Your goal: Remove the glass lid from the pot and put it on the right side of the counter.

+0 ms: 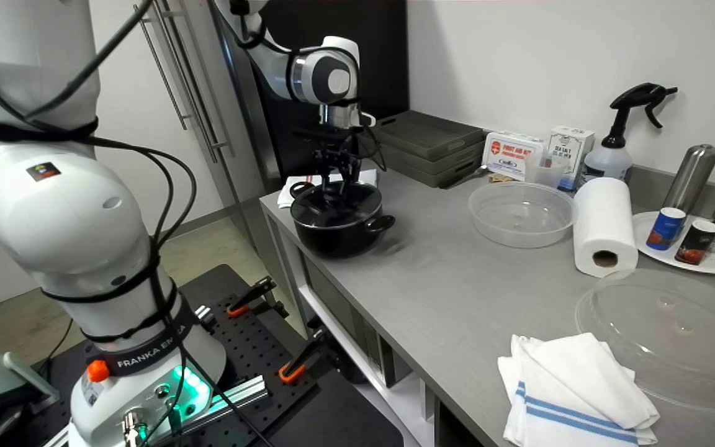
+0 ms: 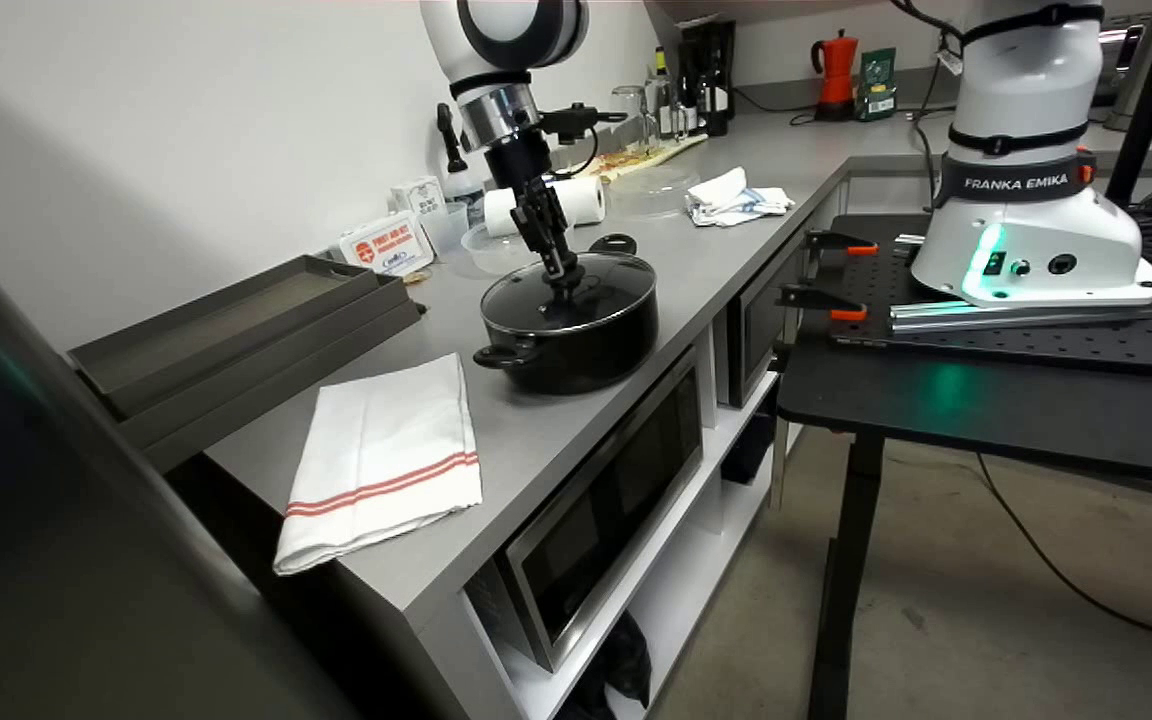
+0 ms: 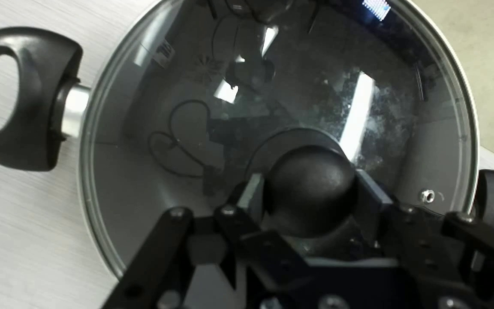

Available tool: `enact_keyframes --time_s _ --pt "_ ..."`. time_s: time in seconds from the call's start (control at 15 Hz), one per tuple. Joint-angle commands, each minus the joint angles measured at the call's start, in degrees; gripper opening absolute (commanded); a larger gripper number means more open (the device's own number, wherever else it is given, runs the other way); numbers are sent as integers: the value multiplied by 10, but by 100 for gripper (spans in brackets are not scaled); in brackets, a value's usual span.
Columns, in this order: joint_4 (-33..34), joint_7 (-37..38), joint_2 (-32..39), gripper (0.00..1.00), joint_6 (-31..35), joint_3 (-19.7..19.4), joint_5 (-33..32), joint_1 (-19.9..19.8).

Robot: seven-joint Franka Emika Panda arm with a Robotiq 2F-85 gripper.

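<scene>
I get a smooth, glossy glass lid (image 3: 281,77) with cloudy smudges and a shiny metal rim (image 3: 85,171), its knob (image 3: 311,184) satin black and plastic-looking; pot (image 2: 596,350) glossy black, handle (image 3: 43,96) smooth, also plastic-looking. Counter (image 1: 444,273) reads smooth matt grey, trays (image 1: 426,133) matt too, blue-striped towel (image 1: 575,385) and red-striped towel (image 2: 376,440) cloth, roll (image 1: 602,220) paper, round dish (image 1: 506,233) and larger dish (image 1: 674,338) clear plastic by the look, grinders (image 1: 692,177) bare metal. My arm (image 1: 62,217) is smooth, slightly glossy white, gripper (image 3: 310,194) mostly matt black, screw heads (image 3: 177,212) shiny metal.
</scene>
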Motion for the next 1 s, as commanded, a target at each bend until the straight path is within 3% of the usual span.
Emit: enact_keyframes --time_s 0.0,0.93 --pt "-18 9 -20 26 9 -5 -7 7" --pt "-65 51 -119 26 -2 -1 -41 29"
